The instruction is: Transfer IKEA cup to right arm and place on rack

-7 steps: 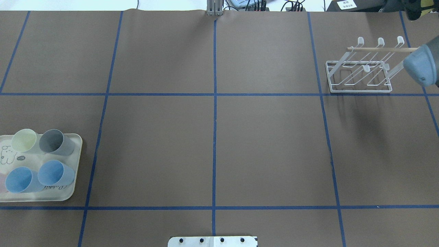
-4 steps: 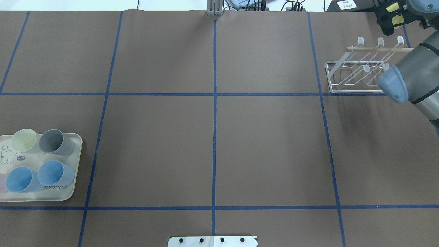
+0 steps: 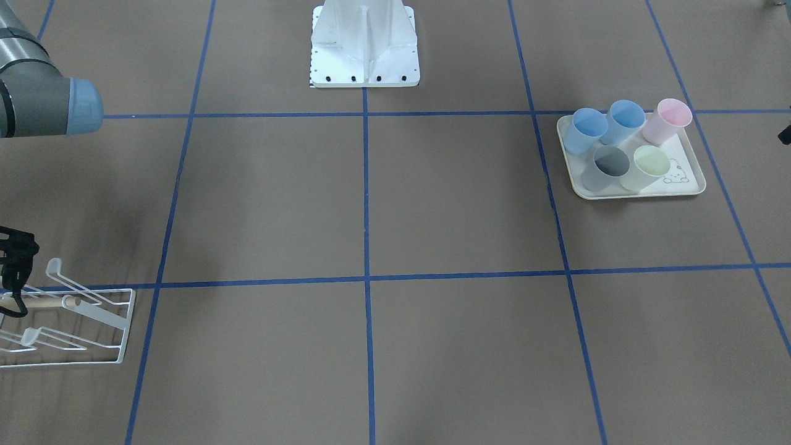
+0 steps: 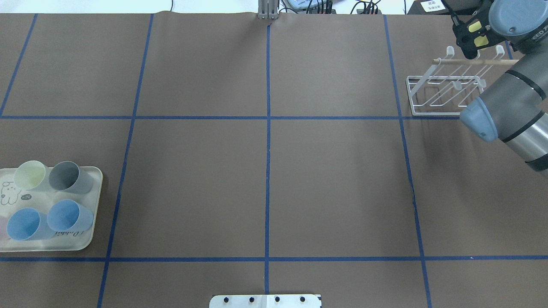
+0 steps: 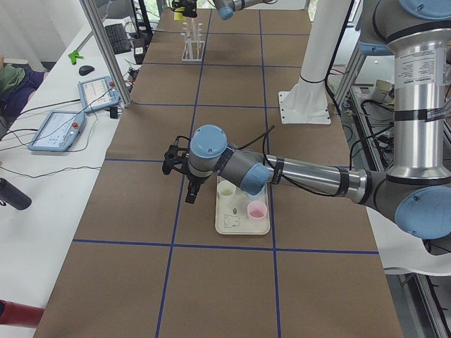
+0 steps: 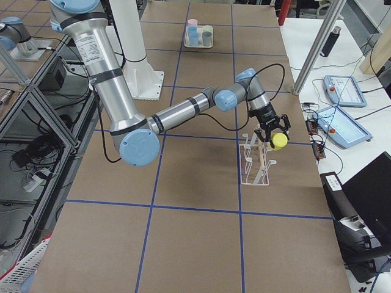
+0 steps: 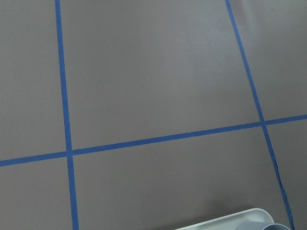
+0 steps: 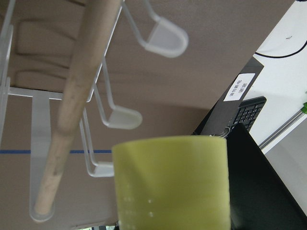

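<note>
- The R gripper (image 6: 273, 137) was clamped on the yellow-green cup (image 8: 172, 184). The handover looked done and you were on the hang step.
- The cup hung just above the top end of the rack (image 4: 445, 95), by the upper row of prong tabs (image 8: 165, 36), and was touching none of them.
- In the R wrist view the dowel (image 8: 79, 110) ran just beside the cup on its left, with a narrow gap between them. I'd say that was the thing most likely to snag.
- To do it well, you wanted the cup mouth lined up on one tab before any descent. I couldn't tell from these views which end of the cup faced the prongs, so that needed a check first.
- The approach should have followed the prong's slant, not gone straight down, or the rim would catch the tab edge.
- The rack is light wire and would prob. slide or tip if pushed, so the move called for going slow with no side load.
- Release only made sense once the cup was seated on the prong and its weight was off the fingers.
- The L gripper (image 5: 184, 169) hovered over the table just beside the tray (image 4: 51, 244), well apart from the rack. It was open.
- The other cups (image 3: 609, 165) sat upright on that tray.
</note>
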### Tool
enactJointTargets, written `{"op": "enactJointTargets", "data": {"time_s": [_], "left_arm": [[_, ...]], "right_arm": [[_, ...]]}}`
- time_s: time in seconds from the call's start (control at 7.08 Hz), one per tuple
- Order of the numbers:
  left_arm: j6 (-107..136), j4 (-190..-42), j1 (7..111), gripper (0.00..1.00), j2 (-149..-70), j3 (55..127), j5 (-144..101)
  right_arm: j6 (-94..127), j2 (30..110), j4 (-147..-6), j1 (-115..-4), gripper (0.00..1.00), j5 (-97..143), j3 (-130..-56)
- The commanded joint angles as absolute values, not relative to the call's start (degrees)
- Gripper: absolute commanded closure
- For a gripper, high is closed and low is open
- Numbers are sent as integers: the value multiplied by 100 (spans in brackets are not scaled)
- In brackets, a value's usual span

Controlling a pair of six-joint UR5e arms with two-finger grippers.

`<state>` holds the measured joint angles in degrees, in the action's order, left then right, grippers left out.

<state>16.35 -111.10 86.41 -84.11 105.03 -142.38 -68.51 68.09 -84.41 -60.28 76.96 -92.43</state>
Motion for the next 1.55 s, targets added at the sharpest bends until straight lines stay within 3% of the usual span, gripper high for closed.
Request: {"op": "enactJointTargets", "data": {"time_s": [0.0,1.13,1.41], "left_arm": [[1635,-11109,8640,0,-8411,10503,-14238],[1635,-11101,8640,0,-8429,10503,-14238],[1635,-11109,8640,0,-8420,10503,-14238]], "right_arm": [[-6847,6812,-8429,-5942,77,7690,-9158],[-6855,6812,-8420,-5669,61,7409,-8860],[-6864,6803,-8420,-5634,50,7409,-8851]]}}
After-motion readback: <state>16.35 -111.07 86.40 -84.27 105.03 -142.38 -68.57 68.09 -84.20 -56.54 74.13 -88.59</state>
